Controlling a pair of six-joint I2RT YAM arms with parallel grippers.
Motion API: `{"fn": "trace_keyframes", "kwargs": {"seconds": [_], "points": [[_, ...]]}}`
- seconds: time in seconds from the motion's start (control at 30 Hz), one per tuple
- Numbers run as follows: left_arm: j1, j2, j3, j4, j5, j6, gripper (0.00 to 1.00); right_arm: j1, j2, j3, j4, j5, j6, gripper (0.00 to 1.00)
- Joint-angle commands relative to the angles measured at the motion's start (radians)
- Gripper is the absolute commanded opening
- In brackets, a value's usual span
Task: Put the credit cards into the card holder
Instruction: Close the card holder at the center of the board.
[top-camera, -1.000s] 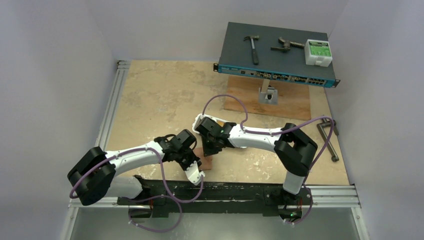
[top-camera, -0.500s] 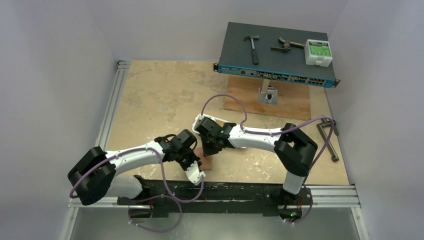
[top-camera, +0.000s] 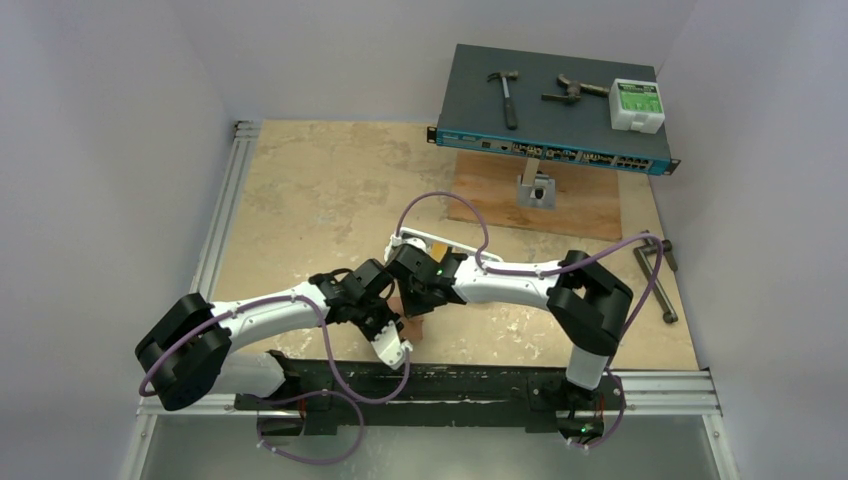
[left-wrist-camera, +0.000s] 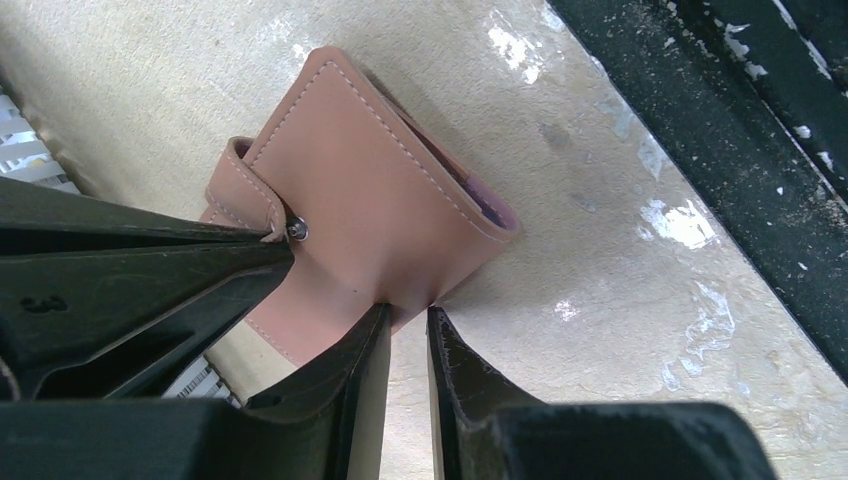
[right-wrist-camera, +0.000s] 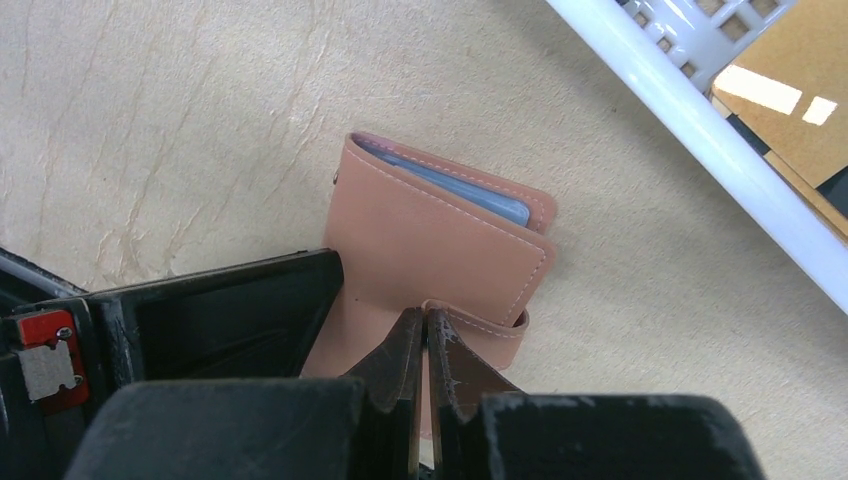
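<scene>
Reddish-brown leather card holder (right-wrist-camera: 430, 240) lies flat on the worktop (right-wrist-camera: 150, 120), a pale blue card (right-wrist-camera: 455, 190) tucked inside. Right gripper (right-wrist-camera: 424, 318), fully closed, touches its tab (right-wrist-camera: 485, 326); left gripper (left-wrist-camera: 408, 312), narrowly parted, seemingly presses its edge.

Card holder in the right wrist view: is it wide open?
No, the card holder is folded over, a pale blue card tucked inside.

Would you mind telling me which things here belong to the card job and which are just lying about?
Job: card holder, pale blue card inside it.
Lying about: hammer, second tool, white box, network switch, wooden board, clamp.
</scene>
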Motion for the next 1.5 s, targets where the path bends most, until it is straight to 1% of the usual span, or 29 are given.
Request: {"fn": "trace_keyframes", "kwargs": {"seconds": [0.0, 0.4, 0.53, 0.7, 0.83, 0.9, 1.0, 1.1, 1.17, 1.23, 1.27, 1.37, 1.43, 1.47], "points": [[-0.01, 0.018, 0.016, 0.012, 0.029, -0.054, 0.19, 0.066, 0.072, -0.075, -0.031, -0.042, 0.036, 0.0], [-0.011, 0.025, 0.044, 0.016, 0.022, -0.13, 0.18, 0.116, 0.116, -0.164, 0.003, 0.007, 0.09, 0.0], [-0.01, 0.027, 0.075, -0.01, 0.018, -0.173, 0.18, 0.127, 0.066, -0.241, 0.013, 0.005, 0.124, 0.0], [0.004, 0.019, 0.169, -0.079, 0.004, -0.305, 0.18, 0.146, 0.016, -0.286, 0.013, 0.038, 0.167, 0.0], [0.06, 0.012, 0.257, -0.216, 0.049, -0.485, 0.18, 0.182, -0.006, -0.323, 0.045, 0.124, 0.218, 0.0], [0.119, 0.004, 0.277, -0.276, 0.09, -0.569, 0.18, 0.208, -0.004, -0.349, 0.059, 0.195, 0.261, 0.0], [0.214, -0.047, 0.265, -0.299, 0.15, -0.67, 0.18, 0.232, 0.014, -0.417, 0.107, 0.26, 0.327, 0.0], [0.31, -0.068, 0.277, -0.327, 0.175, -0.731, 0.18, 0.267, 0.038, -0.458, 0.113, 0.326, 0.401, 0.0], [0.411, -0.074, 0.309, -0.347, 0.227, -0.771, 0.18, 0.302, 0.059, -0.479, 0.106, 0.372, 0.451, 0.0], [0.535, -0.068, 0.354, -0.373, 0.34, -0.812, 0.18, 0.338, 0.085, -0.506, 0.106, 0.405, 0.514, 0.0], [0.592, -0.061, 0.377, -0.386, 0.385, -0.827, 0.18, 0.349, 0.097, -0.514, 0.124, 0.406, 0.514, 0.0], [0.741, -0.049, 0.408, -0.39, 0.497, -0.888, 0.22, 0.378, 0.137, -0.477, 0.067, 0.444, 0.55, 0.0], [0.813, -0.057, 0.411, -0.426, 0.571, -0.888, 0.28, 0.39, 0.152, -0.467, 0.051, 0.452, 0.563, 0.0], [0.827, -0.065, 0.404, -0.439, 0.584, -0.881, 0.3, 0.393, 0.155, -0.465, 0.048, 0.458, 0.565, 0.0]]}}
